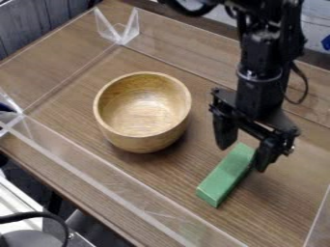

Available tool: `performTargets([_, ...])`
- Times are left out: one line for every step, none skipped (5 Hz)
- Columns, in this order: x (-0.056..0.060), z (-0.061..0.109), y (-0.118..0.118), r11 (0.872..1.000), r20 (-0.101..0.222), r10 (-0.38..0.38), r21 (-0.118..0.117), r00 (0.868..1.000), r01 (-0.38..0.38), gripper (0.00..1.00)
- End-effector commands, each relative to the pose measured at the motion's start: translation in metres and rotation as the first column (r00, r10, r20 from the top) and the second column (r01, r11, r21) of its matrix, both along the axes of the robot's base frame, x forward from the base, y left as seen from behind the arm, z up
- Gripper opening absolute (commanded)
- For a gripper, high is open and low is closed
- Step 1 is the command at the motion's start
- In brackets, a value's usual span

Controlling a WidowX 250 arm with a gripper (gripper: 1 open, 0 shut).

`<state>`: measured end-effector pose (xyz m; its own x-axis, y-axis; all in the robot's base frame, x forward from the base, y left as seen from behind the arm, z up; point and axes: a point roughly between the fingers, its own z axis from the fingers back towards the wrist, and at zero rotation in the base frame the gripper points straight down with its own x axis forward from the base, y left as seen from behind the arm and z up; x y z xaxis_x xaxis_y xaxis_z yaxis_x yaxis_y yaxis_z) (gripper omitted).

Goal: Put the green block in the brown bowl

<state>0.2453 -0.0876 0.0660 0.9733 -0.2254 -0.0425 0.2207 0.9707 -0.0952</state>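
Observation:
The green block [221, 181] lies flat on the wooden table at the lower right, a long bar pointing diagonally toward the near edge. My gripper [249, 147] hangs pointing down right over the block's far end, its two black fingers [222, 130] spread wide with nothing between them. The fingertips stand just above or at the block's upper end; I cannot tell if they touch it. The brown bowl [134, 133] sits to the left of the gripper, round, thick-walled and empty.
Clear acrylic walls [77, 164] fence the table on the near-left side, and a clear corner bracket [123, 29] stands at the back. The black arm rises from the gripper toward the top right.

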Motion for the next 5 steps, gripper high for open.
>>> performTargets([0.008, -0.002, 0.000, 1.000, 0.041, 0.006, -0.028, 0.999, -0.005, 1.00])
performTargets([0.009, -0.011, 0.002, 0.999, 0.048, 0.005, -0.047, 0.999, -0.003, 1.00])
performTargets([0.011, -0.018, 0.003, 0.998, 0.062, 0.005, -0.065, 0.998, -0.001, 1.00])
performTargets([0.012, -0.020, 0.006, 0.997, 0.077, 0.009, -0.079, 0.997, -0.003, 1.00])
performTargets([0.013, -0.021, 0.006, 0.997, 0.079, 0.011, -0.081, 0.997, -0.005, 1.00])
